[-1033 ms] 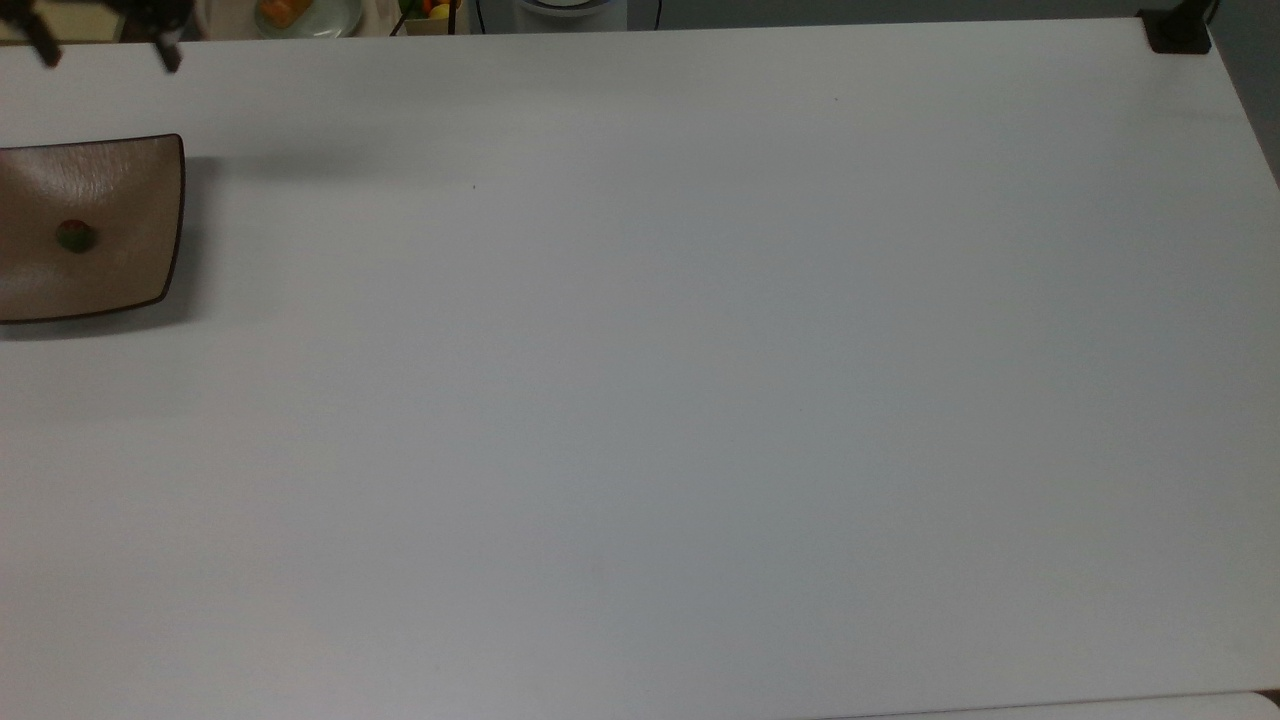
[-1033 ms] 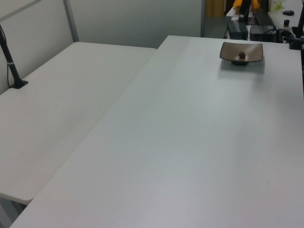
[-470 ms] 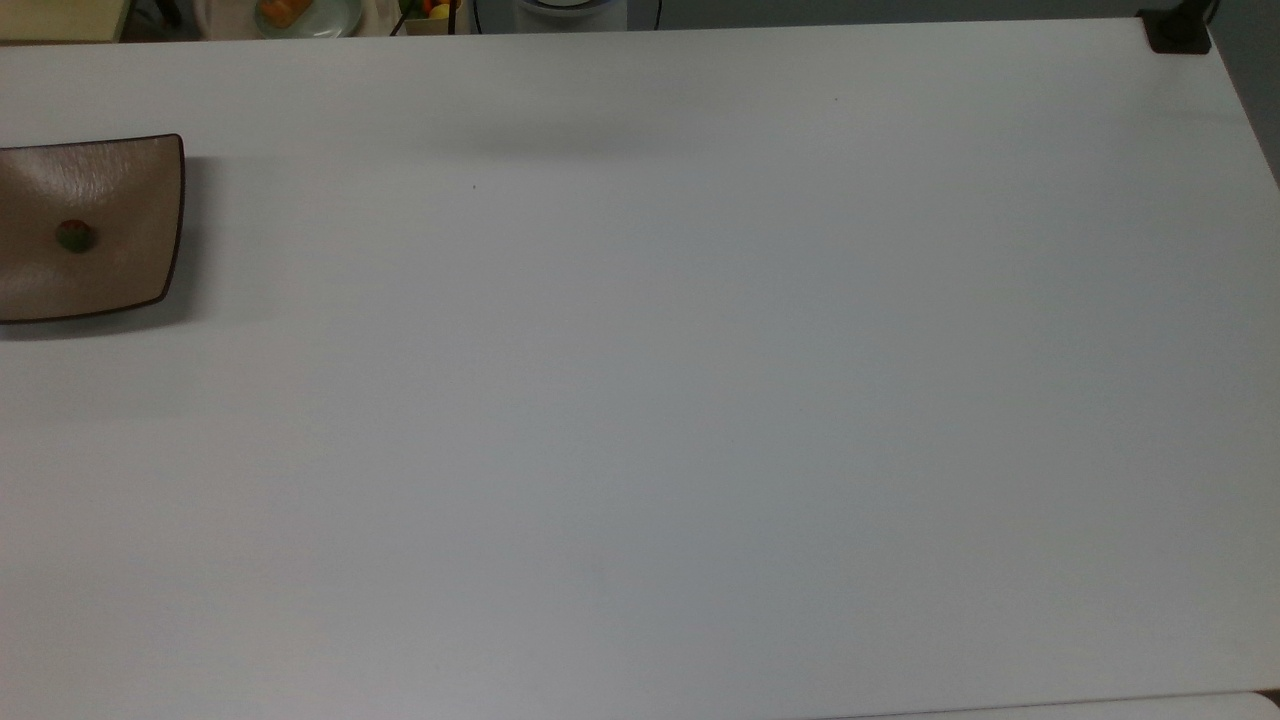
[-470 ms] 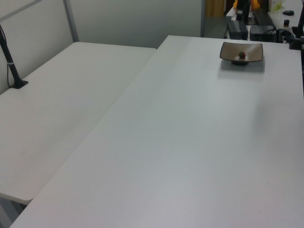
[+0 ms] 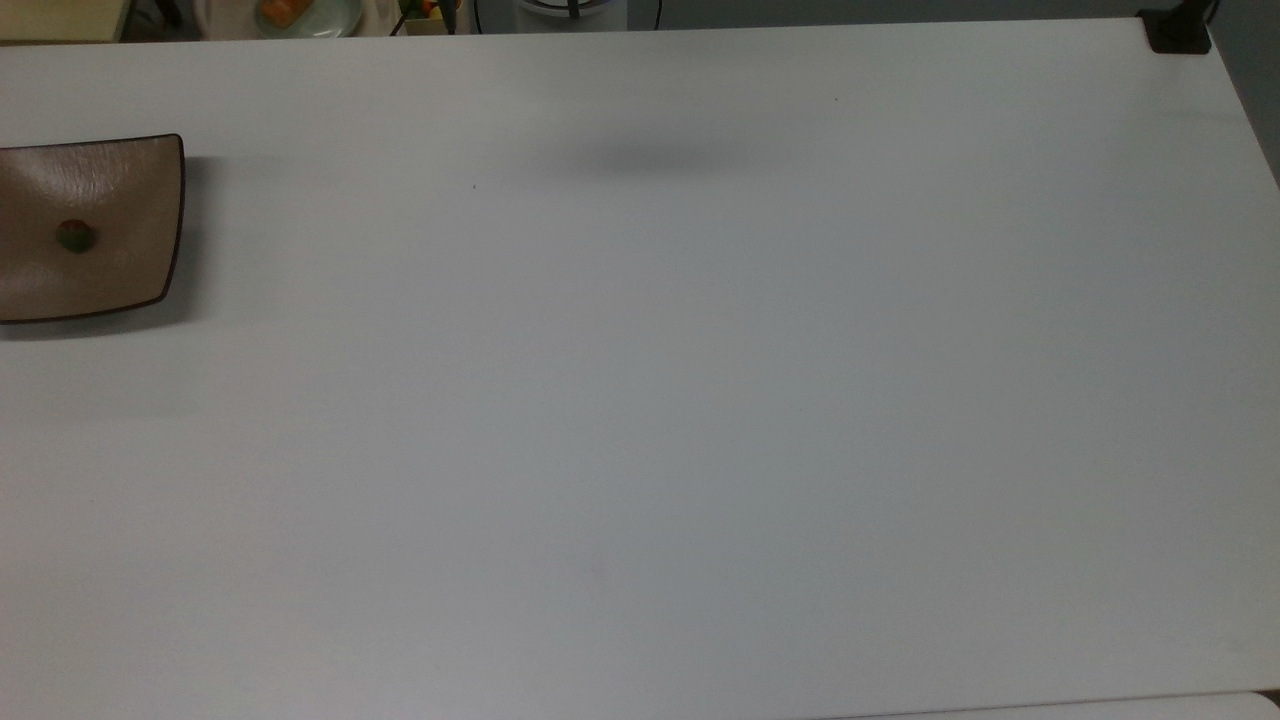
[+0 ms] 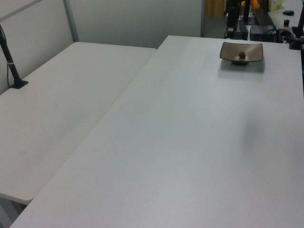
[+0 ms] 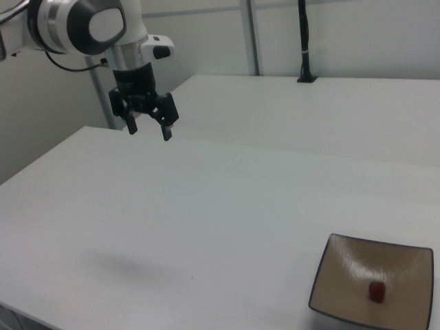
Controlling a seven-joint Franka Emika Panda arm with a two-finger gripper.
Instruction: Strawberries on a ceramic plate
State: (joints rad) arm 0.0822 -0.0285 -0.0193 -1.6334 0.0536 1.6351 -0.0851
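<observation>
Gripper (image 7: 146,128) wide, empty, above white table (image 7: 206,227); strawberry (image 7: 376,291) on ceramic plate (image 7: 344,275).

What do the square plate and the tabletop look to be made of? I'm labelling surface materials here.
The ceramic plate looks like glazed ceramic: tan-brown, glossy, with a bright sheen patch and a thin dark rim. The table looks like matte white laminate or plastic: even, with soft shadows and no sharp reflections. Neither can be confirmed by sight.
</observation>
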